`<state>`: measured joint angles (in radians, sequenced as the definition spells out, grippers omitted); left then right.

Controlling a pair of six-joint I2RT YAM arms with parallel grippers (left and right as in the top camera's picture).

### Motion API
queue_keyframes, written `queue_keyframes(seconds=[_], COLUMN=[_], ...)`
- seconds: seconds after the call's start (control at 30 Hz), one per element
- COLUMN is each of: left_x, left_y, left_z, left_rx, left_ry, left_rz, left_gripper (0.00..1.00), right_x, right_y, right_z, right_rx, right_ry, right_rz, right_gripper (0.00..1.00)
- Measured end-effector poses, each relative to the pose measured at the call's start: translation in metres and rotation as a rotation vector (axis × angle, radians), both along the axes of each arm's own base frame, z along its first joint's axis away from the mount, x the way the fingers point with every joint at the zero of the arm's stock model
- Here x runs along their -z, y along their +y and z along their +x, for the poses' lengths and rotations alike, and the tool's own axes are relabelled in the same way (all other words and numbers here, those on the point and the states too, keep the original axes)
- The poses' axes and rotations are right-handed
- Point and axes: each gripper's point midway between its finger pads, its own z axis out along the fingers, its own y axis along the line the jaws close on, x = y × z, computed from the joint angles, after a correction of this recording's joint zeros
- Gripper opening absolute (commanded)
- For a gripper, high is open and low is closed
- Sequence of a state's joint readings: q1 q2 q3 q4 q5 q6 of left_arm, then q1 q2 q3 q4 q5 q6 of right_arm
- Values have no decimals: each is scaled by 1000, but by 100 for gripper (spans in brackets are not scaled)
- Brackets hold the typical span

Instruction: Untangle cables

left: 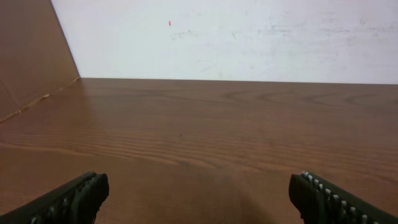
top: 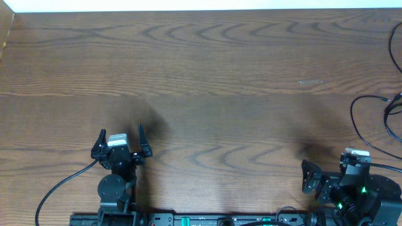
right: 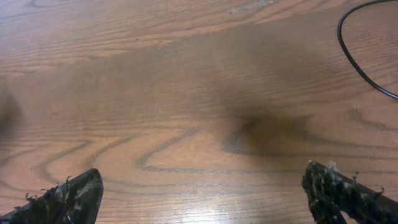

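**Wood-grain table (top: 207,69), both grippers spread wide, cables (top: 352,116) at the right edge**

The brown wooden table showed in all three views. At the near edge the arm bases were cropped by the overhead frame, so only their upper parts showed.

The left gripper (top: 120,133) sat at near left with its jaws far apart, holding nothing and touching nothing. In its own wrist view, only the ribbed tips showed in the bottom corners around the gripper's centre (left: 199,205), with bare wood between them. A thicker arm wire (top: 63,185) curved off from the left arm toward the bottom-left corner.

The right gripper (top: 325,168) sat at near right, turned at an angle and partly lost against its dark arm. Its jaws were also wide apart and empty. The right wrist view showed just the two finger ends low in the frame, either side of the gripper's midpoint (right: 205,199), above a dark shadow on the wood.

Farther out, thin black cables looped on the table at the right edge, well apart from the left gripper and near the right one, untouched. The frame cut them off, so their ends and any crossings could not be made out. One curve crossed the right wrist view's upper corner (right: 341,37).

Farthest back stood a white wall (left: 249,37), with a brown panel (left: 31,56) at the left.
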<state>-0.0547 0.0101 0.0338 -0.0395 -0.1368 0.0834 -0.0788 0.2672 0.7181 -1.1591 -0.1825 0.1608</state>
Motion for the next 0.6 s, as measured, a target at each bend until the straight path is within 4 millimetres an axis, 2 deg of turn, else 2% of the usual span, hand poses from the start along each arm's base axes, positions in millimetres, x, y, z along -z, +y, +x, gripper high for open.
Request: queue_keyframes(seconds=[0.37,0.6], left_x=[0,0], left_y=[0,0], left_z=[0,0], left_rx=[0,0], left_ry=[0,0], left_rz=[0,0], left_gripper=[98,98], right_x=[-1,-51], right_y=[0,-20], right_z=[1,48], right_rx=[1,64], right_ry=[-8,-302], right_rz=[-1,-107], right_gripper=[99,99])
